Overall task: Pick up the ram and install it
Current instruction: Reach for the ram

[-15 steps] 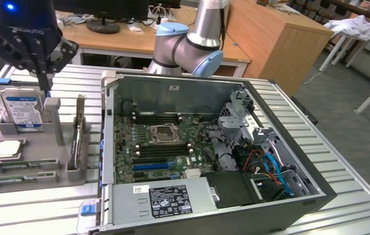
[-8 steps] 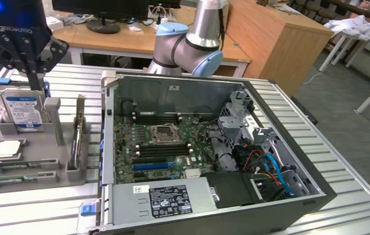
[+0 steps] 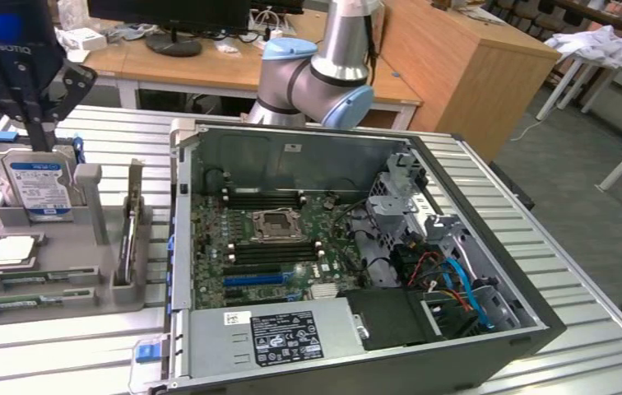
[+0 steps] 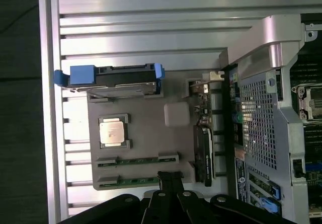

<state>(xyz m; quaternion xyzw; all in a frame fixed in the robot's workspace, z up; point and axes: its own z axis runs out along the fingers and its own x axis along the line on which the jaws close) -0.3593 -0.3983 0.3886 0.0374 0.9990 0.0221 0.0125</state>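
Note:
Two ram sticks, thin green boards, stand on edge in slots of the grey holder tray [image 3: 70, 288]. One ram stick [image 3: 24, 283] [image 4: 138, 160] stands beside the other [image 3: 9, 304] [image 4: 132, 180] at the tray's front edge. My black gripper [image 3: 40, 138] [image 4: 170, 176] hangs high above the tray. Its fingers are shut together with nothing between them. In the wrist view the fingertips sit near one end of the ram sticks, well above them.
A square silver processor [image 3: 15, 249] [image 4: 111, 132] rests in the tray beside the ram. A card [image 3: 130, 234] [image 4: 205, 153] stands on edge at the tray's side. The open computer case [image 3: 344, 247] with its motherboard fills the exterior view's right. The table is ribbed aluminium.

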